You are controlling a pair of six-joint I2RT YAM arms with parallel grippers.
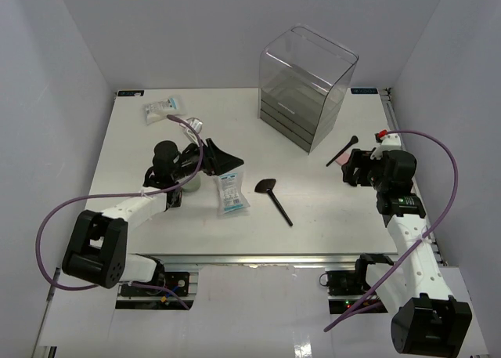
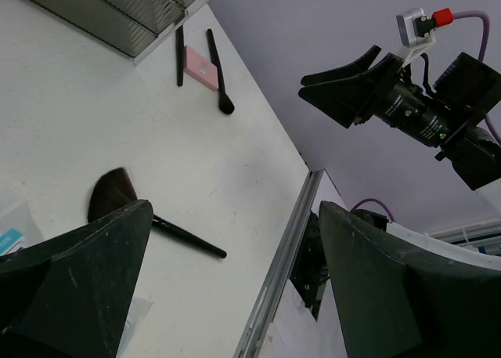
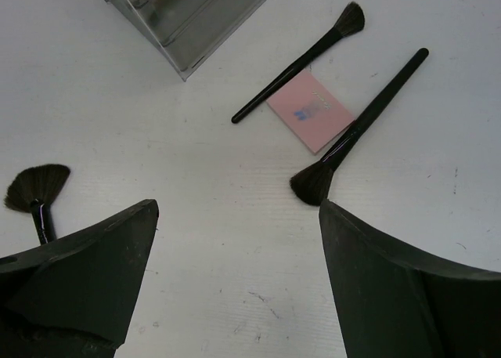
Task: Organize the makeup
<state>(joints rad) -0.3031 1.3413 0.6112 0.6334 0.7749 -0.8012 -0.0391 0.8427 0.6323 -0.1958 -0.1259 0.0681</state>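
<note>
Left gripper: My left gripper (image 1: pixel 218 159) hung well above the near packet (image 1: pixel 232 193) with its jaws spread wide and nothing between them. I judged it was not placed to drop onto that packet.
Right gripper: My right gripper (image 3: pixel 239 217) was equally spread and empty over bare table (image 1: pixel 329 217), facing the loose items so any could be the next pick.
Fan brush: The fan brush (image 1: pixel 274 198) lay flat at 3 o'clock of the near packet, between my two grippers and within either one's reach, I judged.
Palette group: The palette (image 3: pixel 311 110) lay at 12 o'clock of my right gripper. A thin brush (image 3: pixel 300 62) and a thick brush (image 3: pixel 376 109) lay close against its sides.
Box: The box (image 1: pixel 308 80) stood beyond at 12 o'clock, likely the store for everything.
Far packet: The far packet (image 1: pixel 162 107) sat at 11 o'clock, well apart.
</note>
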